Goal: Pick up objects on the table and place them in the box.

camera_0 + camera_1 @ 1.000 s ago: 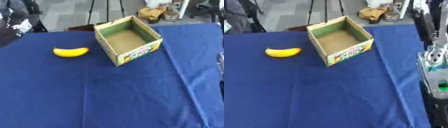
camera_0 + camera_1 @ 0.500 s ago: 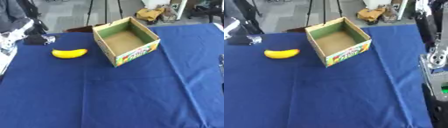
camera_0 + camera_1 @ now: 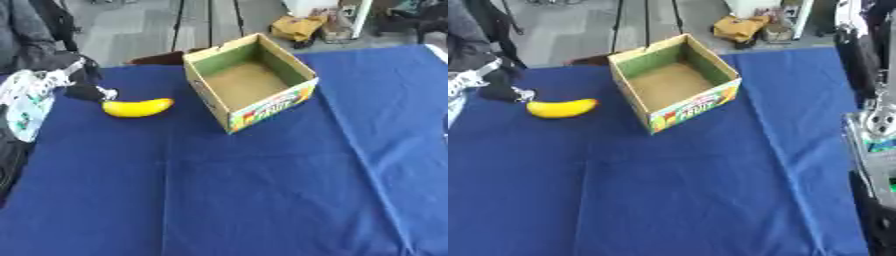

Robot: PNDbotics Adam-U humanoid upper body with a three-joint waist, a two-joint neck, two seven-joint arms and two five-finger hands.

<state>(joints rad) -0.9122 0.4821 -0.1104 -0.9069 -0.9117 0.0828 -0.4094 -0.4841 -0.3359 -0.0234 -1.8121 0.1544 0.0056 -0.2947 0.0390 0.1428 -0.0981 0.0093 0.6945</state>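
Nothing in box (image 3: pixel 249 85) yet; banana (image 3: pixel 137 107) on blue cloth (image 3: pixel 262 190), left of it. Left hand (image 3: pixel 83 90) just beside banana, grasp unclear, cannot tell.

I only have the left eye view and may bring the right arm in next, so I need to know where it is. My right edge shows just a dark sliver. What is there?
Observer: The right eye view shows the right arm running down the picture's right edge, black above with a silver joint midway.
Operator: Is it near the box?
Observer: No. Bare blue cloth lies between the box and the arm, so they are apart.
Operator: What about its lower end?
Observer: Only a dark shape at the bottom right corner; I cannot make out more.
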